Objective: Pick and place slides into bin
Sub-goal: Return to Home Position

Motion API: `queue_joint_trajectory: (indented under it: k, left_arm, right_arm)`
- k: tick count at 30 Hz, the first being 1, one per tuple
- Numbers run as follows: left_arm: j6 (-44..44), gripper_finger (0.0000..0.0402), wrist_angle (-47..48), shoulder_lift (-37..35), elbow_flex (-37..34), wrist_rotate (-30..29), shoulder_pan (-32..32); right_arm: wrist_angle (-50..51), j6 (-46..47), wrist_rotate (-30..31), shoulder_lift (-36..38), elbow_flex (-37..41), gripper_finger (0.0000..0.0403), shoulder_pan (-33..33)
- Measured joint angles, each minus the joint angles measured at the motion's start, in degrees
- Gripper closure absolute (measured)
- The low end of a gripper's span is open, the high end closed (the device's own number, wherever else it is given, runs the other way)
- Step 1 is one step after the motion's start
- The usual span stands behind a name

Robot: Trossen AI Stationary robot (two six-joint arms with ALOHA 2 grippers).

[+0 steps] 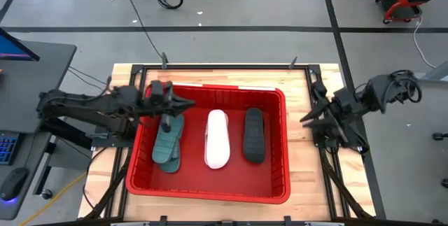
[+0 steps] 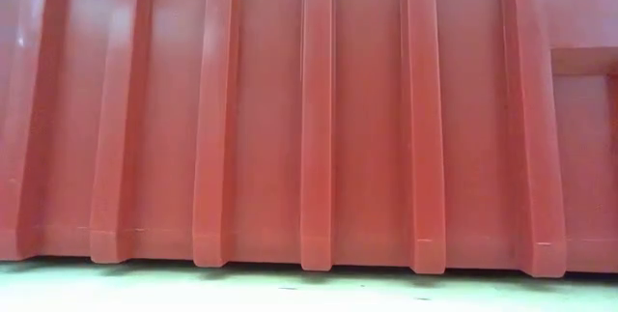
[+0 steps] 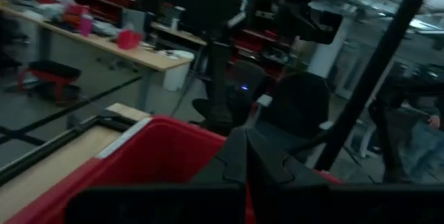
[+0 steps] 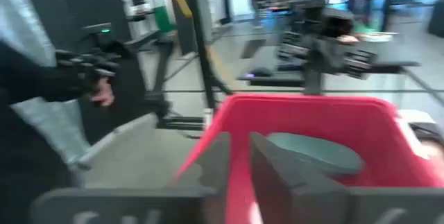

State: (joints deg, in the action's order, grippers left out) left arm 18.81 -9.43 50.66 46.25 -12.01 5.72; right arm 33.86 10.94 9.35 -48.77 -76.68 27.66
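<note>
The high view looks straight down from well above, taking in the whole wooden tabletop (image 1: 304,170) and the large bright red rectangular plastic bin (image 1: 210,194). The low view sits at tabletop height, so close to the bin's ribbed outer wall (image 2: 309,109) that red fills it. Each wrist view looks forward past its own jaws. The left arm's jaws and the right arm's jaws both have the bin's rim just ahead and the room beyond. All four views share the bin.
</note>
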Motion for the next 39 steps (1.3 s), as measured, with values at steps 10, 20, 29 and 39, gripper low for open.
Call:
queue_joint_trajectory:
  k: [10,20,29,39]
  left_arm:
    - [0.0,0.0363,0.9,-11.5,-7.6,-1.0,-1.1]
    - [0.0,0.0342,0.5,-11.4,-7.7,-1.0,-1.1]
    - [0.0,0.0353,0.4,-11.3,-7.7,-1.0,-1.1]
    - [0.0,0.0341,0.2,-10.6,-7.6,-0.9,-1.0]
  right_arm:
    - [-7.8,-0.7,-9.0,15.7,12.2,0.0386,-12.9]
    - [-14.4,4.3,-14.3,25.7,30.0,0.0399,-20.8]
    - [-24.8,0.8,-10.7,46.0,46.0,0.0400,-24.3]
    - [-17.1,5.2,-7.1,38.8,52.1,0.0382,-24.2]
